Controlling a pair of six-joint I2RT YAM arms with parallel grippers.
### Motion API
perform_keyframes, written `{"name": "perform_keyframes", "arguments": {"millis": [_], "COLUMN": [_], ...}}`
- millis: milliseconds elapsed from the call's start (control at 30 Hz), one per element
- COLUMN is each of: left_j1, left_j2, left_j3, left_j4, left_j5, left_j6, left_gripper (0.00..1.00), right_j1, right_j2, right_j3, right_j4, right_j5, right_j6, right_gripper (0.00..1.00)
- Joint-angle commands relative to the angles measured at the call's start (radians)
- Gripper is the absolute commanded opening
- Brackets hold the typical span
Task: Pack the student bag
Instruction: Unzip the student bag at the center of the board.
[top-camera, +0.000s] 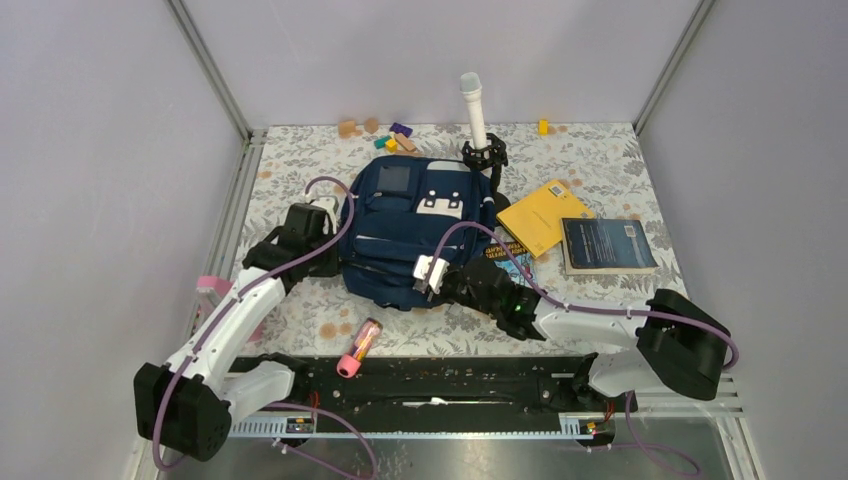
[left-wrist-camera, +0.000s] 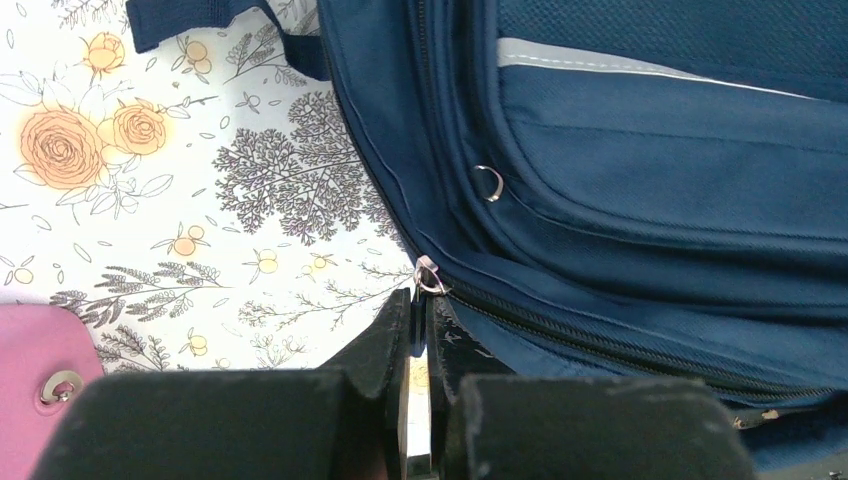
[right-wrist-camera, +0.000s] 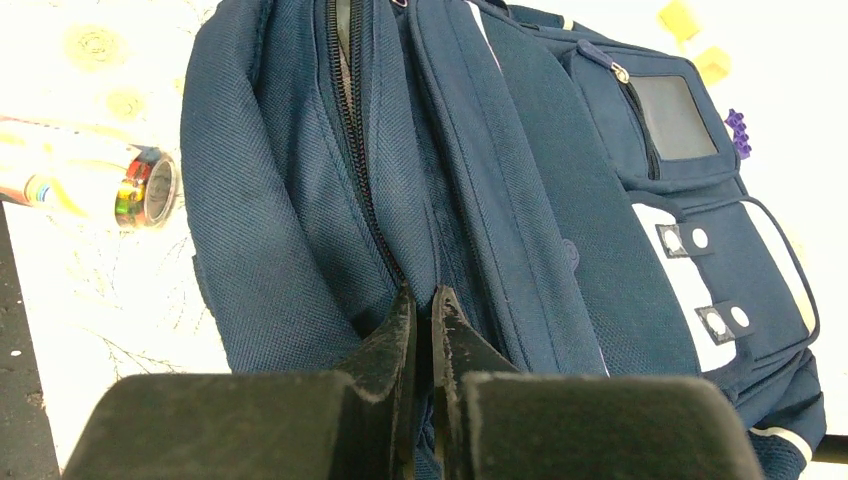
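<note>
A floral-patterned table (top-camera: 600, 160) carries the bag (top-camera: 390, 240) lying flat at its middle; just right of it a yellow book (top-camera: 545, 215), its corner touching a dark book (top-camera: 607, 245); a microphone (top-camera: 472, 105) stands upright on a stand behind the bag; small blocks (top-camera: 375, 128) are scattered along the far edge; a pink-capped bottle (top-camera: 361, 346) lies near the front edge.

You see the student bag (top-camera: 400, 215) at mid-table (top-camera: 600, 160). Behind it stands an upright microphone (top-camera: 472, 105), with toy blocks (top-camera: 392, 137) along the far edge to its left. Right of the bag lie two books (top-camera: 545, 215), one just beside the other. A bottle (top-camera: 360, 345) lies before the bag, near the front edge. The left gripper (left-wrist-camera: 420, 300) meets the bag's left side, the right gripper (right-wrist-camera: 422, 295) its near edge.
</note>
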Motion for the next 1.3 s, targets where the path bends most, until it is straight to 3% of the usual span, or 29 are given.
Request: {"name": "perform_keyframes", "arguments": {"millis": [0, 733, 900, 933, 1133, 1267], "left_j1": [0.046, 0.136, 0.135, 0.136, 0.135, 0.131], "left_j2": [0.035, 0.204, 0.115, 0.096, 0.029, 0.009], "left_j3": [0.06, 0.21, 0.171, 0.164, 0.119, 0.099], "left_j4": [0.063, 0.094, 0.128, 0.126, 0.14, 0.129], "left_j5": [-0.061, -0.021, 0.007, 0.013, 0.103, 0.114], "left_j6": [-0.006, -0.011, 0.014, 0.01, -0.003, -0.006], "left_gripper": [0.0, 0.0, 0.0, 0.0, 0.0, 0.0], "right_j1": [-0.001, -0.001, -0.002, -0.001, -0.001, 0.001], "right_j2": [-0.061, -0.092, -0.126, -0.138, -0.226, -0.281], "right_j3": [-0.018, -0.062, -0.062, -0.06, 0.034, 0.082], "right_j4": [0.074, 0.155, 0.126, 0.107, -0.12, -0.172], "right_j5": [0.056, 0.057, 0.055, 0.055, 0.069, 0.062], "right_j6": [0.018, 0.074, 0.125, 0.138, 0.274, 0.364], "right_gripper": [0.0, 0.01, 0.54, 0.6, 0.83, 0.87]}}
